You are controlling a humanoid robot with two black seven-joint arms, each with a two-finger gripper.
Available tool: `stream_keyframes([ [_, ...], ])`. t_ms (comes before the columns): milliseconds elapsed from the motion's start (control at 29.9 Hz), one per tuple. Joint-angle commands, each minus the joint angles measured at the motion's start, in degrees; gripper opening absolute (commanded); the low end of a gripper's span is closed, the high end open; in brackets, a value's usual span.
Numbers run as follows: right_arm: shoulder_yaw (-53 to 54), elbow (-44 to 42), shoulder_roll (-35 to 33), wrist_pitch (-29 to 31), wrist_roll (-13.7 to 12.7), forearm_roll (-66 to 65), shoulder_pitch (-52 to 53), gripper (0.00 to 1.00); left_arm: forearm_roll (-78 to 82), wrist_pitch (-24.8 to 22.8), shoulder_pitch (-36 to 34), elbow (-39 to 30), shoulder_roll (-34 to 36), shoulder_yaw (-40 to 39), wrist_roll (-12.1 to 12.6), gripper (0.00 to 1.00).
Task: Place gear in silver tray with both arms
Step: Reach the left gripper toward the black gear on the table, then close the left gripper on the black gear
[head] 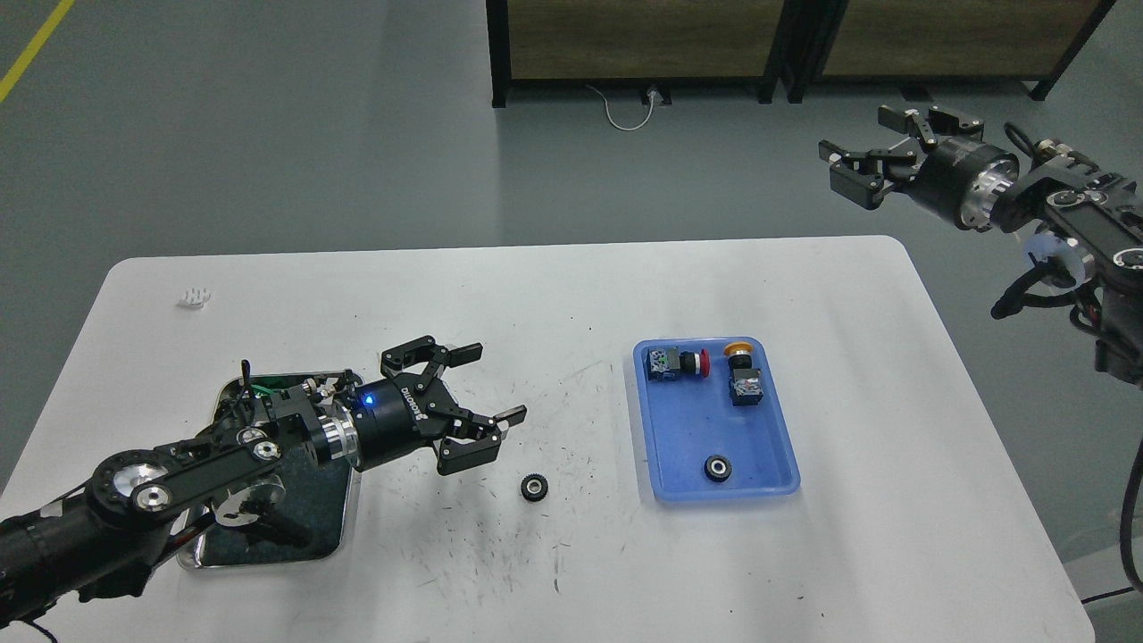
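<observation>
White scuffed tabletop [536, 295] carries your silver tray [268, 549] at its left edge, largely under your left arm. Left gripper [482, 397] hangs with fingers apart near one gear [534, 488] lying mid-table. Right gripper [871, 152], spread empty, hovers beyond the far right corner. A second gear [717, 467] rests in the blue tray [777, 438].

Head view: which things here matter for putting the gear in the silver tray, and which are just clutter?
Job:
small black gear on the white table
shiny metal tray
left gripper
right gripper

Lying about:
blue plastic tray holding another gear
red push button
yellow push button
</observation>
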Motion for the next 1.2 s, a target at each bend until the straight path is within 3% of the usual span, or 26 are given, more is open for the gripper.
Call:
stream_keyframes([
  [0, 0.0, -0.1, -0.1, 0.0, 0.0, -0.1, -0.2, 0.85, 3.7, 2.9, 1.7, 0.1, -2.0, 0.6, -0.6, 0.99],
  [368, -0.2, -0.1, 0.2, 0.0, 0.0, -0.1, -0.3, 0.86, 3.9, 6.2, 4.5, 7.3, -9.5, 3.7, -1.9, 0.99],
  [702, -0.5, -0.1, 0.4, 0.0, 0.0, -0.1, -0.3, 0.86, 2.9, 5.7, 5.0, 17.6, -16.1, 4.2, -1.9, 0.99],
  [1170, -0.6, -0.2, 0.8, 0.0, 0.0, -0.2, -0.6, 0.86, 2.9, 6.0, 5.9, 21.4, -16.2, 5.1, -6.5, 0.96],
])
